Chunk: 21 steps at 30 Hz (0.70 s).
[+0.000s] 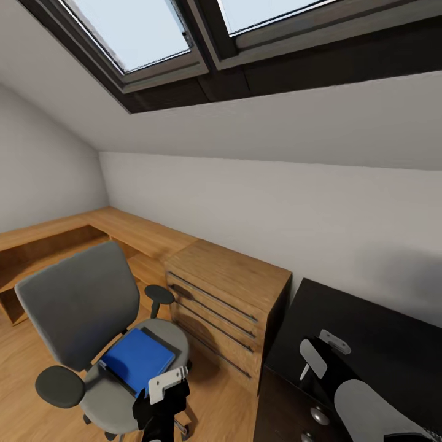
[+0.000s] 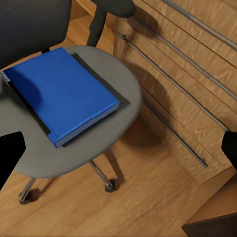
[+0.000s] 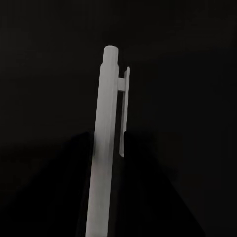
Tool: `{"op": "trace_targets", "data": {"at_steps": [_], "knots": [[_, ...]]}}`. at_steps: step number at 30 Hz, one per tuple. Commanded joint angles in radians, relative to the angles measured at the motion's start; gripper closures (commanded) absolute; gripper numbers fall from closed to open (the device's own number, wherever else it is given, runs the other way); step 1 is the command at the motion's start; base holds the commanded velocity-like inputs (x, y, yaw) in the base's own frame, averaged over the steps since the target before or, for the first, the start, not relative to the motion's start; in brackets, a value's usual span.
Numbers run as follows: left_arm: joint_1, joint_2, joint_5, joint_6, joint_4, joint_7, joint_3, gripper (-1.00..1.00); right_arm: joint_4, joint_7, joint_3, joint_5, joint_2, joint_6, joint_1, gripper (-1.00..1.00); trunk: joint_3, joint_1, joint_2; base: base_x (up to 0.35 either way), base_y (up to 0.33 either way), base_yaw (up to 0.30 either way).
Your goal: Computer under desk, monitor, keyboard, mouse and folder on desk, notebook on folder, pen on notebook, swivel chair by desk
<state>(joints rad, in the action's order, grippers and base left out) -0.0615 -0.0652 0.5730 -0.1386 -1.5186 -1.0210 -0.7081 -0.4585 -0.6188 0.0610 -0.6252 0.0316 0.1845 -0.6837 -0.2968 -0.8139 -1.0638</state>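
Folder (image 1: 137,358) lies flat on the swivel chair (image 1: 80,301) seat, at seven o'clock from the wooden cabinet (image 1: 227,294); left pincer (image 1: 167,385) hovers open above it for pickup, right pincer grips the pen (image 3: 106,143).

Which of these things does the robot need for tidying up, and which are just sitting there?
Needed for the job:
- blue folder, lying on the seat
- swivel chair
- white pen, seen close up against something black
- black desk
- left hand, above the chair seat's front edge

Just there:
- wooden cabinet with bar handles
- low wooden bench along the wall
- skylight windows
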Motion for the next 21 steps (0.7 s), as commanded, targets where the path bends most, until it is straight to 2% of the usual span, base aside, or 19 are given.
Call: {"op": "trace_targets", "data": {"at_steps": [1,6,17,18,21], "knots": [[-0.001,-0.001,0.002,-0.009,-0.002,-0.007,-0.002,-1.00,-0.002,-0.007,0.006,-0.002,0.001,0.009,0.000,1.00,-0.005,-0.004,-0.008,0.000,0.000,0.000],[-0.001,-0.001,0.002,-0.009,-0.001,-0.007,-0.002,-1.00,-0.002,-0.007,0.006,-0.002,0.001,0.009,0.000,1.00,-0.020,-0.023,-0.043,0.000,0.000,0.000],[-0.001,-0.001,0.002,-0.010,0.000,-0.007,-0.002,-1.00,-0.003,-0.007,0.007,-0.002,0.001,0.008,0.000,1.00,-0.020,-0.023,-0.043,0.000,0.000,0.000],[-0.001,-0.001,0.002,-0.010,0.000,-0.007,-0.002,-1.00,-0.003,-0.007,0.007,-0.002,0.001,0.008,0.000,-1.00,-0.020,-0.023,-0.043,0.000,0.000,0.000],[-0.001,-0.001,0.002,-0.010,0.000,-0.007,-0.002,-1.00,-0.004,-0.007,0.007,-0.002,0.001,0.008,0.000,-1.00,-0.020,-0.023,-0.043,0.000,0.000,0.000]]}}
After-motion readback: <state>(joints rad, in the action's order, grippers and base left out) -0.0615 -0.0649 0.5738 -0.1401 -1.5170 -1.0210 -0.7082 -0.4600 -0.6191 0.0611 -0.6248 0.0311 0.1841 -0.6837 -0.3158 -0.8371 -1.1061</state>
